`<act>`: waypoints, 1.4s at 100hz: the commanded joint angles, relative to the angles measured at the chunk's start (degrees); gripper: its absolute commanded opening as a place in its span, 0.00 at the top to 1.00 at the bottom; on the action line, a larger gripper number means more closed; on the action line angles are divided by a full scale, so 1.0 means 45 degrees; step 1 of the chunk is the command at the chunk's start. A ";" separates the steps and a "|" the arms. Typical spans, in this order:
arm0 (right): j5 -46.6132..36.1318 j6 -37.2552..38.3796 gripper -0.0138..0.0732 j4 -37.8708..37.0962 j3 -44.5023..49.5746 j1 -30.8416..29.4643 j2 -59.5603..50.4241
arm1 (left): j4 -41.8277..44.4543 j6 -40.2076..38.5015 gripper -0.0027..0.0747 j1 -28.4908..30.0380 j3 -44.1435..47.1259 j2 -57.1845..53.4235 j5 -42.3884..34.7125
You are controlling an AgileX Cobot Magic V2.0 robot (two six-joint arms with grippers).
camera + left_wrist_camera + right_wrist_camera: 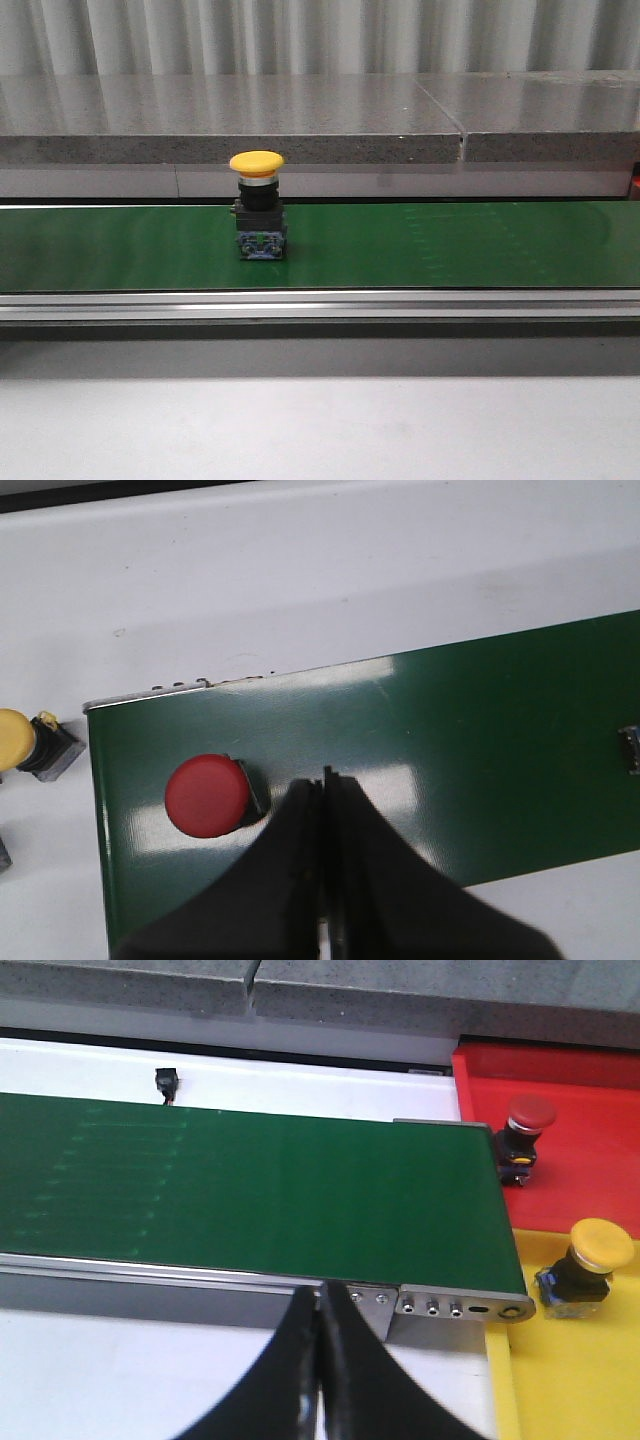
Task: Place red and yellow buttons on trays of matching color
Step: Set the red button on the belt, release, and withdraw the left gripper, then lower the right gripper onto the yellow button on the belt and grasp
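Observation:
A yellow button (257, 205) stands upright on the green conveyor belt (450, 245) in the front view, left of centre. In the left wrist view a red button (206, 796) stands on the belt near its end, just beside my left gripper (322, 780), which is shut and empty. Another yellow button (25, 743) lies off the belt on the white table. My right gripper (322, 1295) is shut and empty over the belt's near rail. Beyond the belt's end, a red button (525, 1128) stands on the red tray (590, 1090) and a yellow button (585, 1265) on the yellow tray (570, 1380).
A grey stone ledge (300, 120) runs behind the belt. An aluminium rail (320, 305) borders its near side, with white table (320, 430) in front. A small black connector (166, 1084) lies on the white surface behind the belt.

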 commanded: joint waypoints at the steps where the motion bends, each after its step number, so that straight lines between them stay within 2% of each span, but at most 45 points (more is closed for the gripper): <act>1: -0.0859 -0.0019 0.92 0.0107 -0.0321 0.0018 0.0119 | -0.0187 0.0044 0.99 -0.0339 0.0512 -0.1279 -0.1330; 53: -0.0892 -0.0019 0.92 0.0107 -0.0321 0.0018 0.0120 | -0.0187 0.0044 0.99 -0.0687 0.6573 -0.7393 -0.4083; 81: -0.0655 -0.0019 0.92 0.0107 -0.0740 0.0371 0.1032 | -0.0187 0.0044 0.99 -0.0687 0.8685 -1.0038 -0.4341; 110: -0.0292 -0.0019 0.92 -0.0094 -0.3689 0.2966 0.4264 | 0.0171 0.0044 0.99 -0.0687 0.8751 -1.0430 -0.4592; 125: 0.0090 -0.0019 0.92 -0.0102 -0.5549 0.3564 0.6614 | 0.0171 0.0044 0.99 -0.0687 0.8751 -1.0430 -0.4648; 140: 0.1620 -0.0019 0.87 -0.0102 -0.7594 0.3973 0.9081 | 0.0171 0.0044 0.99 -0.0687 0.8751 -1.0430 -0.4574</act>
